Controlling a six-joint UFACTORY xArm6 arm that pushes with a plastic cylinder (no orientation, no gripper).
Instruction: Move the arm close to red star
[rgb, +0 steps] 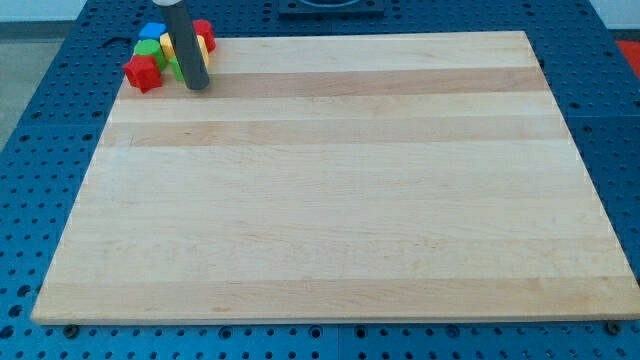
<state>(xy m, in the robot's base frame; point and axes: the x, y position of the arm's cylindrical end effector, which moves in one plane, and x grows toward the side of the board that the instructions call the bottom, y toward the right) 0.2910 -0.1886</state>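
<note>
**Red star sits just left of the tip, in the far-left corner cluster**

Start at the view's left: the red star (142, 73) lies at the outer left edge of a tight huddle of blocks in the table's (330, 200) top-left corner. Just right of it and slightly higher you see a green block (148, 48), a blue block (154, 31) above that, then a yellow block (170, 47) partly hidden by the rod. Further right, my tip (197, 86) rests on the wood, near the star and roughly level with it. A second red block (203, 31) peeks out behind the rod.

You have no fingers to report here; the arm ends in a plain rod. In my judgement, the closing move is a short slide toward the view's left.
</note>
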